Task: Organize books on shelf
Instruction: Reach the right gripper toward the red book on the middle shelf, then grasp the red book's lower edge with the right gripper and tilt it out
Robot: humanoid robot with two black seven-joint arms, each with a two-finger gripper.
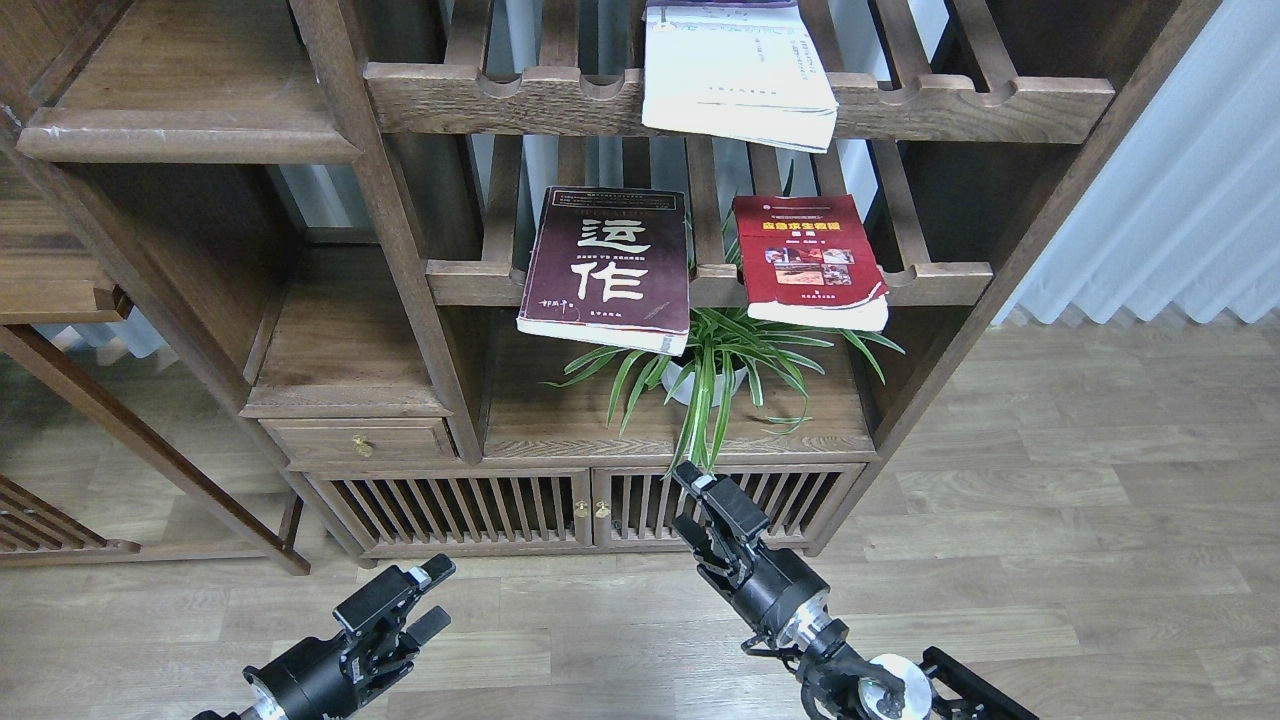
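- Books: three paperbacks, all lying flat on slatted racks with notched front rails, each one overhanging its rail toward the camera.
- Shelf (190, 135), far left of the plant (715, 365) and above it: one solid dark-brown board, smooth-grained, with a rounded front edge scuffed white. Its top is bare where visible.
- Left gripper (418, 600), low and left of the plant, over pale wood-plank floor: black, blocky, two fingers apart with a narrow gap, holding nothing, well apart from the cabinet.
- Maroon book (608, 268), just up-left of the plant: matte dark cover, large white characters, worn pale page edges, its lower corner touching the leaves.
- White book (738, 75), well above the plant on the upper rack (940, 100): thick, pale cover, its front edge sagging past the rail.
- Plant: one, with long thin green leaves drooping over the cabinet's front edge, in a white pot.
- Right gripper (700, 495), just below the plant's leaf tips, in front of two slatted cabinet doors: black, fingers apart, empty.
- Red book (808, 260), up-right of the plant on the lower rack (940, 283): the smallest of the three, with cover photos and white page edges.
- Open floor lies right of the plant, up to a white pleated curtain (1180, 200).
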